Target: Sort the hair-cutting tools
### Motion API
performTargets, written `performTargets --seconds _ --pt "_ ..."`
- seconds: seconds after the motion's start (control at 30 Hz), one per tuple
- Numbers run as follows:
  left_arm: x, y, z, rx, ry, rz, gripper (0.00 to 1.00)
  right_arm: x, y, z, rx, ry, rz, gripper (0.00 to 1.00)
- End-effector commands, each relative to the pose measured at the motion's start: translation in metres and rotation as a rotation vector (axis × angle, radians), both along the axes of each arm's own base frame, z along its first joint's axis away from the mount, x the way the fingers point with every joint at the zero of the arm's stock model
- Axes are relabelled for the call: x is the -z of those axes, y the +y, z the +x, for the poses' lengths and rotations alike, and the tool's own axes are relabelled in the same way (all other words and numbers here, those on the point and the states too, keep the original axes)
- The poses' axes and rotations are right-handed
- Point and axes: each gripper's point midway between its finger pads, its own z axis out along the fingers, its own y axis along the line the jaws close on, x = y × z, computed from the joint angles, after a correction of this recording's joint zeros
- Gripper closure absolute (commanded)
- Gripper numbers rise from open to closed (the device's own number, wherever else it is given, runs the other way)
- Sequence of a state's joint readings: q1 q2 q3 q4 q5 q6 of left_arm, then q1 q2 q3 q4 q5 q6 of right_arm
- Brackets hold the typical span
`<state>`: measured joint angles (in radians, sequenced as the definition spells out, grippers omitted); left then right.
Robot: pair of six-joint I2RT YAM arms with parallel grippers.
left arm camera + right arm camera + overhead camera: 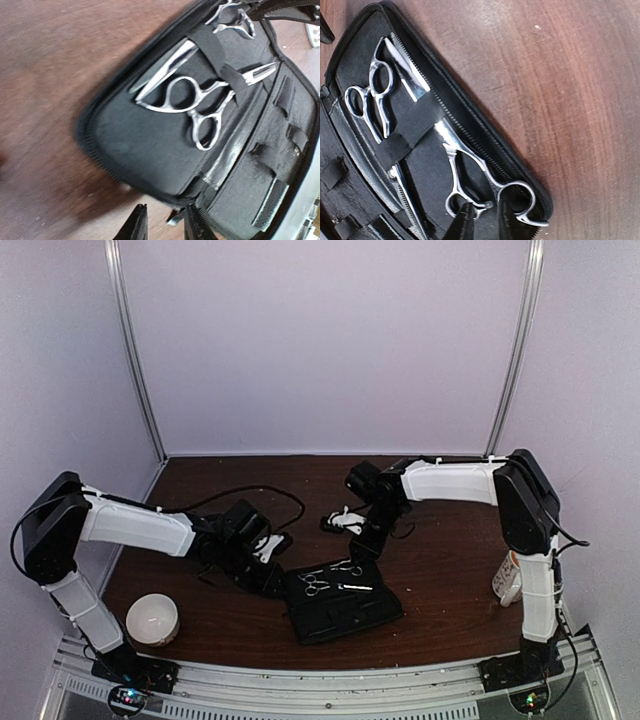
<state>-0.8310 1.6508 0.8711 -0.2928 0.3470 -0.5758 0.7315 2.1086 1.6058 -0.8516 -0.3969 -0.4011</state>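
Note:
A flat black case (345, 618) lies open at the table's middle. Two silver scissors (318, 583) (349, 569) sit in it under an elastic strap. In the left wrist view one pair of scissors (192, 100) fills the centre and the other (234, 20) is at the top. My left gripper (165, 226) is open at the case's left edge, the zipper pull (178, 216) between its fingers. My right gripper (484, 222) is open, its fingertips astride the finger loops of one pair of scissors (470, 167). The other pair (370, 100) lies further in.
A white round bowl-like object (152, 620) stands at the front left. A white labelled item (509, 578) stands by the right arm. A small white and black part of my right gripper is behind the case. Cables (250, 495) trail across the brown table (450, 570).

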Motion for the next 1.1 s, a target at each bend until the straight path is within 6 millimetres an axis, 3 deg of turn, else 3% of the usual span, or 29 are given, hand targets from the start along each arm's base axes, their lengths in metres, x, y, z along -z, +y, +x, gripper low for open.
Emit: performTargets --seconds 0.0,0.37,0.6,0.73,0.93,1.07 --pt "0.003 -0.014 -0.005 0.017 0.045 -0.066 0.71 0.003 0.006 -0.019 -0.028 0.058 -0.001 0.86" --pt "0.013 -0.018 0.001 0.008 0.046 -0.046 0.72 0.008 0.017 -0.049 -0.096 0.102 -0.012 0.89" --pt "0.016 -0.014 0.000 0.004 0.042 -0.032 0.72 -0.016 -0.004 -0.022 -0.090 -0.062 -0.017 0.90" --pt "0.017 -0.013 0.000 0.000 0.040 -0.032 0.72 -0.016 -0.010 -0.009 -0.107 -0.139 -0.058 0.90" --pt "0.017 -0.014 0.001 0.002 0.039 -0.032 0.72 -0.019 -0.005 -0.009 -0.127 -0.144 -0.041 0.88" --pt "0.019 -0.015 0.002 0.005 0.039 -0.032 0.72 -0.009 -0.011 -0.001 -0.124 -0.179 -0.091 0.87"
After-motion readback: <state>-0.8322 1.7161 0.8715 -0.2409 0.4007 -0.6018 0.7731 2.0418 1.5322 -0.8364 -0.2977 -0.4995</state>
